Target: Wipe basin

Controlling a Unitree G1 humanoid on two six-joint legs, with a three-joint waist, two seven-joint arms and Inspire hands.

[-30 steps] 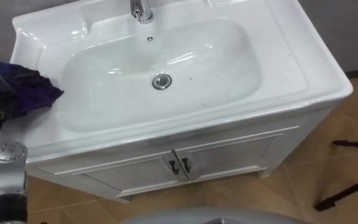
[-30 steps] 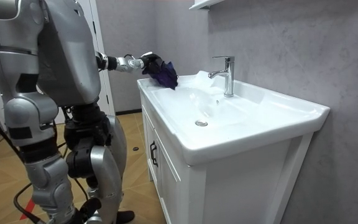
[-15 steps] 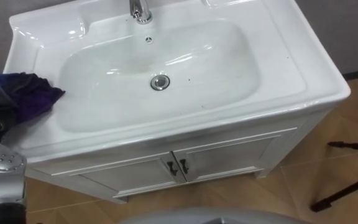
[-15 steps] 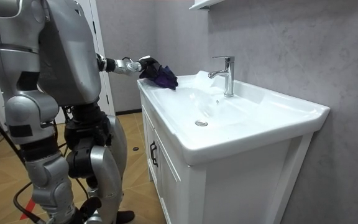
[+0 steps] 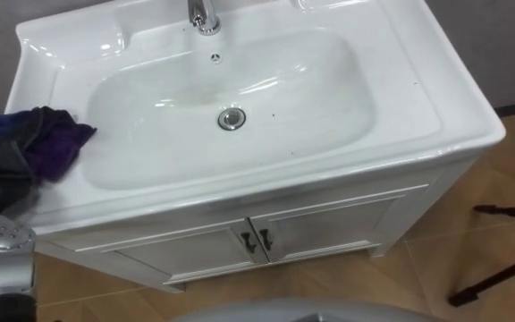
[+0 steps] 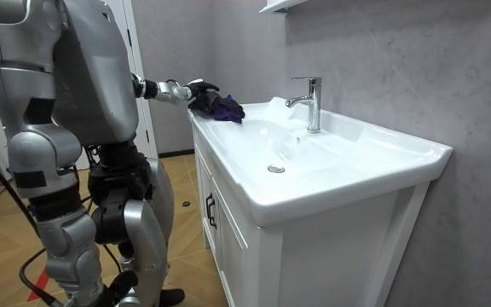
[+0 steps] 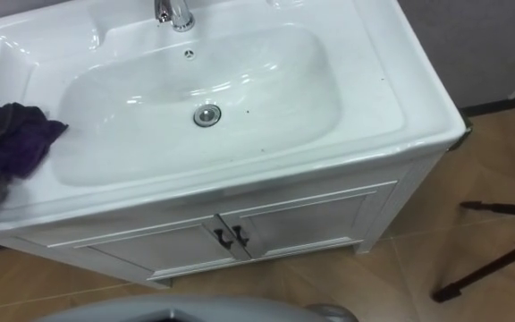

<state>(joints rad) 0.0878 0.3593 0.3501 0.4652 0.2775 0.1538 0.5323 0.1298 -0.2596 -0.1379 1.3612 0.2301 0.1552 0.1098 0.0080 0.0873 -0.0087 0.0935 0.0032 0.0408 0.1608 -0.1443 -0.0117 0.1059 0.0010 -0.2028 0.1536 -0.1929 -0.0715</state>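
The white basin [image 5: 418, 80] sits on a white cabinet, with a chrome tap [image 5: 202, 13] at the back and a drain [image 5: 232, 117] in the middle of the bowl. A dark purple cloth [image 5: 56, 143] lies bunched on the basin's left rim, at the bowl's edge. My left hand [image 5: 3, 170] is at the cloth's outer side, over the rim's left end, partly covered by the cloth. From the room view I stand upright at the basin's left end, left arm stretched out to the cloth [image 6: 222, 107] with the hand [image 6: 196, 88] just behind it.
Under the basin are two cabinet doors [image 5: 257, 237] with dark handles. Black tripod legs [image 5: 499, 268] stand on the wooden floor to the right. A grey wall runs behind the basin, with a white shelf [image 6: 280, 5] high up.
The cloth has sunk from hanging at my left hand onto the basin's left rim and lies flatter. My left hand has dropped slightly and drawn back a little.
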